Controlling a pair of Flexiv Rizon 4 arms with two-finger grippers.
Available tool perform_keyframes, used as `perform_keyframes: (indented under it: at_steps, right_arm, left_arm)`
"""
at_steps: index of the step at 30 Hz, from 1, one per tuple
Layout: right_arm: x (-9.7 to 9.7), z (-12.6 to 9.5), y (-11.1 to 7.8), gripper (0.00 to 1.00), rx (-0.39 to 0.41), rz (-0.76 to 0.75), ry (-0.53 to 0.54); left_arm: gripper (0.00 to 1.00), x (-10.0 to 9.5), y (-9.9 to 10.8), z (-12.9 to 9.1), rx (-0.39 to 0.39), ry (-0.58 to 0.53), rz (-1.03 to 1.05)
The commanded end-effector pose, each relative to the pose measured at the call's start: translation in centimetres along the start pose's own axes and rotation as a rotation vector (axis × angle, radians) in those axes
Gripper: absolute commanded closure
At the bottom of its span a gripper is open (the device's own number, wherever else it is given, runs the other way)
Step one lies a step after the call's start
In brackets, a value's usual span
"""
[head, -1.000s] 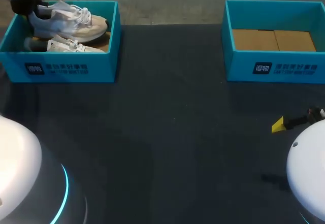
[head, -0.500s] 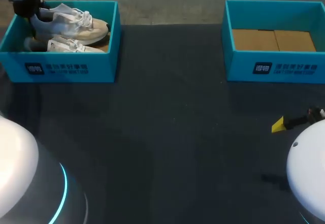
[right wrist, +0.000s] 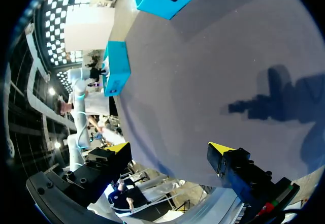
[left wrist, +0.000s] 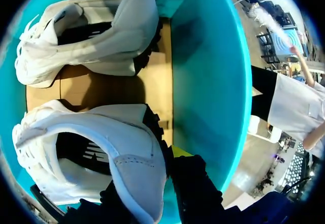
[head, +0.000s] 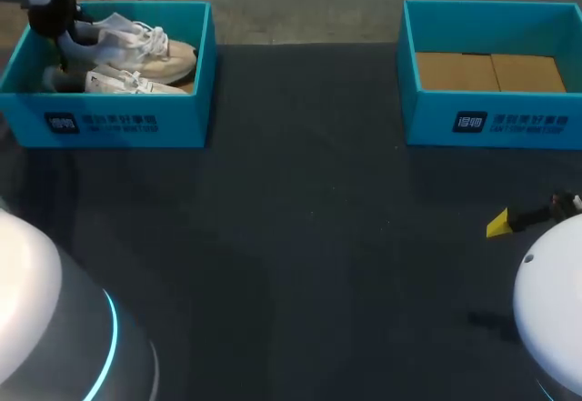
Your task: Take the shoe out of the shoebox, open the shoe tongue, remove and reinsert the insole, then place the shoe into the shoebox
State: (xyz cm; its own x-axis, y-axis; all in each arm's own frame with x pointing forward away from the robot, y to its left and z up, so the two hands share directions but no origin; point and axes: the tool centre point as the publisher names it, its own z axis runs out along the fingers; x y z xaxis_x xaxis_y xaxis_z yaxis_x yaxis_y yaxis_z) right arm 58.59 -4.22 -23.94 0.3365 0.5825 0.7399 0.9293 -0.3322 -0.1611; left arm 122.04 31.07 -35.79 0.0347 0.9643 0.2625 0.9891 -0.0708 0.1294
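The left fingers (left wrist: 195,183) clamp the heel of a white shoe (left wrist: 101,148) from both sides. The shoe is inside the left teal shoebox (left wrist: 208,82), with its heel close to one wall. A second shoe (left wrist: 86,26) lies on the cardboard floor just ahead. The right fingers (right wrist: 231,165) stand wide apart, holding nothing, over the dark tabletop (right wrist: 203,56), on the near side of the other box (head: 491,119).
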Motion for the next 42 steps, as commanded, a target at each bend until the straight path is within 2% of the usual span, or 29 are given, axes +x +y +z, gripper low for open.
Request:
perform_keyframes:
  at_steps: [1, 23, 25, 27, 28, 29, 31, 33, 42]
  right_arm:
    - [0.0, 0.0, -0.3, 0.00, -0.004, 0.002, -0.004]
    - [0.0, 0.0, -0.3, 0.00, -0.004, 0.002, -0.004]
    - [0.0, 0.0, -0.3, 0.00, -0.004, 0.002, -0.004]
    - [0.0, 0.0, -0.3, 0.00, -0.004, 0.002, -0.004]
    - [0.0, 0.0, -0.3, 0.00, -0.004, 0.002, -0.004]
    - [0.0, 0.0, -0.3, 0.00, -0.004, 0.002, -0.004]
    - [0.0, 0.0, -0.3, 0.00, -0.004, 0.002, -0.004]
    - [0.0, 0.0, -0.3, 0.00, -0.004, 0.002, -0.004]
    - [0.0, 0.0, -0.3, 0.00, -0.004, 0.002, -0.004]
  left_arm:
    - [1.00, -0.1, 0.6, 0.4, 0.013, -0.001, 0.002]
    - [1.00, -0.4, 0.5, 1.5, 0.042, 0.004, -0.004]
    - [0.84, -0.3, 0.4, 1.3, 0.038, -0.006, -0.003]
    - [0.61, -0.2, 0.4, 1.2, 0.035, -0.010, -0.003]
    - [0.54, -0.1, 0.4, 1.2, 0.030, -0.014, -0.004]
    - [0.51, -0.1, 0.3, 1.1, 0.026, -0.017, -0.005]
    - [0.35, 0.0, 0.3, 0.9, 0.020, -0.022, -0.007]
    - [0.29, 0.1, 0.3, 0.6, 0.016, -0.029, -0.009]
    - [0.35, 0.5, 0.3, -0.4, 0.000, -0.049, -0.015]
